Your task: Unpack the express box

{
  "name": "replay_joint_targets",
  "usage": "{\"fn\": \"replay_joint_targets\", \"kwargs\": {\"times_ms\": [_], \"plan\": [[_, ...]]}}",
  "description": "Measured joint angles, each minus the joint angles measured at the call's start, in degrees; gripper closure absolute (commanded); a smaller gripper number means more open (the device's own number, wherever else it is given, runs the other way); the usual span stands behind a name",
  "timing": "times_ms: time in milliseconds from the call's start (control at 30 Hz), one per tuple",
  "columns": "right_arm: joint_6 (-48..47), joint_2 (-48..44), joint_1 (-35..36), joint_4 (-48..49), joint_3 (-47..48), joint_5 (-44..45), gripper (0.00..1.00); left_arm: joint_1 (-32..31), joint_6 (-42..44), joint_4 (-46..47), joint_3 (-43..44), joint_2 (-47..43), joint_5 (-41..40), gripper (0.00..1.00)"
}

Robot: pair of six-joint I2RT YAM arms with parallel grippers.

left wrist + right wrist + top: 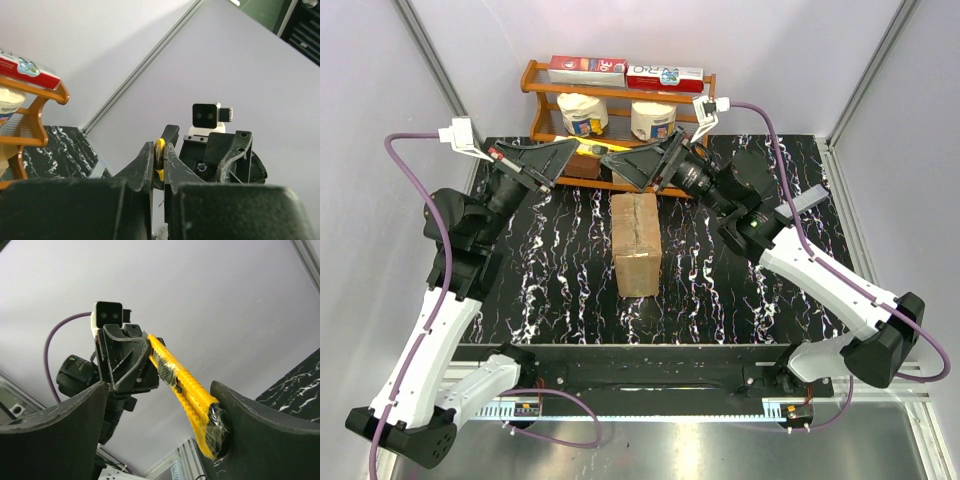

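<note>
The express box [637, 245], a brown taped carton, stands shut in the middle of the black marbled table [560, 280]. Above the table's back, in front of the rack, both grippers meet tip to tip. My left gripper [570, 150] [159, 150] is shut on the blade end of a yellow utility knife [590, 148] [160, 148] [182, 382]. My right gripper [612, 165] [159, 387] stands open around the knife's taped tail end. That tail rests against the inner face of one finger [260, 425], and a wide gap separates it from the other finger [70, 420].
A wooden rack [545, 100] at the back edge holds two toothpaste cartons [588, 68] on top and two white tubs [583, 113] below. Grey walls with metal rails close in the left, right and back sides.
</note>
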Motion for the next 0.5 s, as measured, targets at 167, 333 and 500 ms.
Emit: {"fn": "replay_joint_targets", "kwargs": {"times_ms": [167, 333, 500], "plan": [[3.9, 0.6, 0.0, 3.6, 0.2, -0.1, 0.18, -1.4, -2.1, 5.7, -2.6, -0.3, -1.4, 1.00], [9.2, 1.7, 0.0, 8.3, 0.2, -1.1, 0.21, -4.2, -3.7, 13.9, -7.2, -0.7, -3.5, 1.00], [12.7, 2.5, 0.0, 10.6, 0.8, -1.6, 0.23, -7.1, -3.5, 20.9, -9.7, -0.2, -6.6, 1.00]]}}
